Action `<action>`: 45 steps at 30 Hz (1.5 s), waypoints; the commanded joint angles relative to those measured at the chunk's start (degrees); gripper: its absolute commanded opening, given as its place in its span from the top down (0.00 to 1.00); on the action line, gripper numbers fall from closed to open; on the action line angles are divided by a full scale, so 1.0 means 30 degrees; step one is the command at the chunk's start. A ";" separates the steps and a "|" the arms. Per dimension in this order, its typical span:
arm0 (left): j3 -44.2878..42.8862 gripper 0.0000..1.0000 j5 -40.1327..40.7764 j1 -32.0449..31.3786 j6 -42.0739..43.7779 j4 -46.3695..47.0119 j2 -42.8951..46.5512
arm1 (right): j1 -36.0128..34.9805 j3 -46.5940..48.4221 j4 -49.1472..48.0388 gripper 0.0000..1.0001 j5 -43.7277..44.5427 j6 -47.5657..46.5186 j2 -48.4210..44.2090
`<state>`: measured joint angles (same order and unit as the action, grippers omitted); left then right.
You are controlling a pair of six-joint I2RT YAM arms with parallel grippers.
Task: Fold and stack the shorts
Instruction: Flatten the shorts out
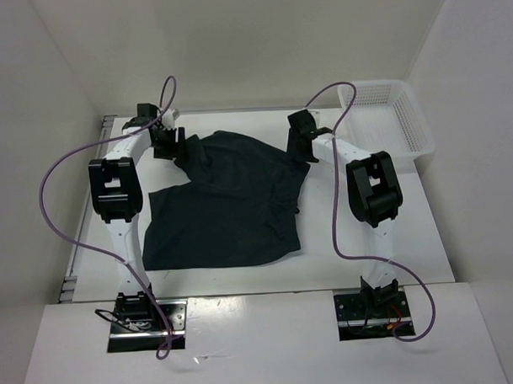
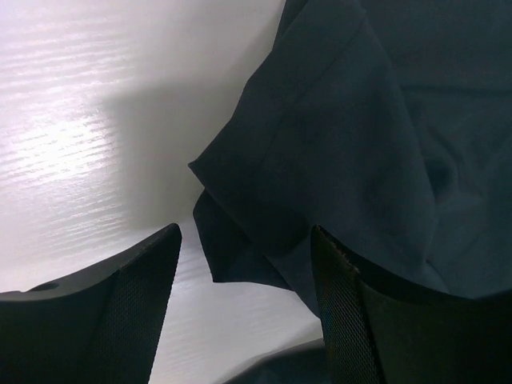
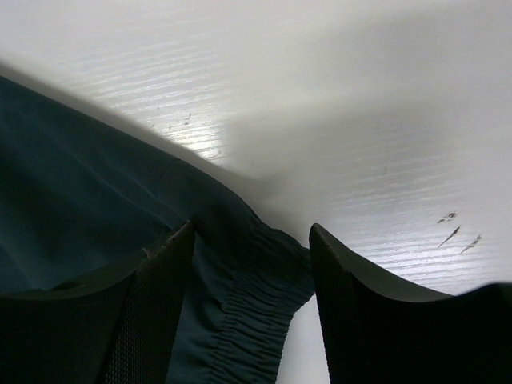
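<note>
The dark navy shorts lie spread and rumpled across the middle of the white table. My left gripper is open at the shorts' far left corner; in the left wrist view a leg-hem corner lies between its fingers on the table. My right gripper is open at the far right corner; in the right wrist view the gathered waistband lies between its fingers. Neither gripper holds the cloth.
A white plastic mesh basket stands at the table's far right corner. White walls enclose the table on three sides. Purple cables loop over both arms.
</note>
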<state>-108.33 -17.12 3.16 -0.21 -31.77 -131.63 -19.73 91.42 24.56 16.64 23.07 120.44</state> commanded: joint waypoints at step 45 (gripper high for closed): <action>-0.2707 0.48 -0.4211 0.0559 0.0069 0.0631 -0.2001 | -0.0046 -0.1031 0.0192 0.41 0.0018 -0.0014 0.0136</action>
<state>-114.28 -21.61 4.49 -0.32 -28.14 -137.05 -19.73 87.68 25.26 16.29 23.05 120.44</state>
